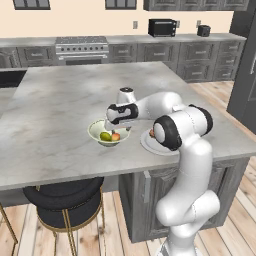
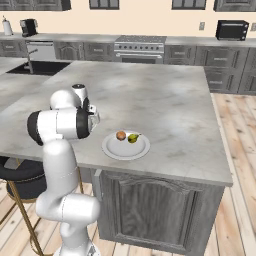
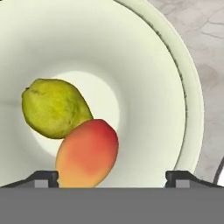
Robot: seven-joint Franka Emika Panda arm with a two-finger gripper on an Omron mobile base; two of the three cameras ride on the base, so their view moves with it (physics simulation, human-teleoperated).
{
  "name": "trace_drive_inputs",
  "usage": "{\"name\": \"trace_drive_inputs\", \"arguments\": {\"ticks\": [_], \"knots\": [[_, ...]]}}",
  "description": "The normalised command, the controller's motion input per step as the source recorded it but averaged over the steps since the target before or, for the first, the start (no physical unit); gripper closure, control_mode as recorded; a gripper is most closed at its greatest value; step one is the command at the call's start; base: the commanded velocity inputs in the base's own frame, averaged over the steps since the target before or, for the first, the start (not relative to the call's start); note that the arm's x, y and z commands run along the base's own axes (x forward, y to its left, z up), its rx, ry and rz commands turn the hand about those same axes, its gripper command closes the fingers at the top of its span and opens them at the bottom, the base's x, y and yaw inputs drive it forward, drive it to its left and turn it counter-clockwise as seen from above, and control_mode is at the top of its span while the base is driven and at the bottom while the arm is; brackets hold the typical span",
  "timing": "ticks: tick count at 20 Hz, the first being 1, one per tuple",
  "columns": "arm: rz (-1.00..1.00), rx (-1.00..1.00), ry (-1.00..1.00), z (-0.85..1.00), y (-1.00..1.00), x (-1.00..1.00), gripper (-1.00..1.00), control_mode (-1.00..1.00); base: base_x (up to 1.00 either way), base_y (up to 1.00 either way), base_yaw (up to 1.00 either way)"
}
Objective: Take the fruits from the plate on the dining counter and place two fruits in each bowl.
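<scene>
**Lift clear of the first bowl before returning to the plate**

Your gripper [image 3: 112,177] sits low over the bowl [image 1: 95,131], fingers spread wide and holding nothing. In the bowl, a mango [image 3: 87,153] lies just beyond the fingertips, touching a pear [image 3: 54,108]. This bowl holds two fruits. Lift straight up so neither finger clips the rim or nudges the fruit. Beside the bowl, on the arm's side, the plate [image 2: 112,149] holds the other two fruits [image 2: 132,138]. Take those next.
</scene>
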Motion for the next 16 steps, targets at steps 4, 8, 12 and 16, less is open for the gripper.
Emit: {"name": "trace_drive_inputs", "arguments": {"ticks": [4,8,12,16], "knots": [[0.00,-0.01,-0.05,0.43,-0.47,-0.27,-1.00,-1.00,0.00,0.00,0.00],[0.00,0.00,0.00,0.22,-1.00,-0.38,-1.00,-1.00,0.00,0.00,0.00],[-0.01,0.01,0.00,0.14,-1.00,-0.22,-1.00,-1.00,0.00,0.00,0.00],[-0.03,0.02,0.01,0.06,-1.00,-0.01,-1.00,-1.00,0.00,0.00,0.00]]}}
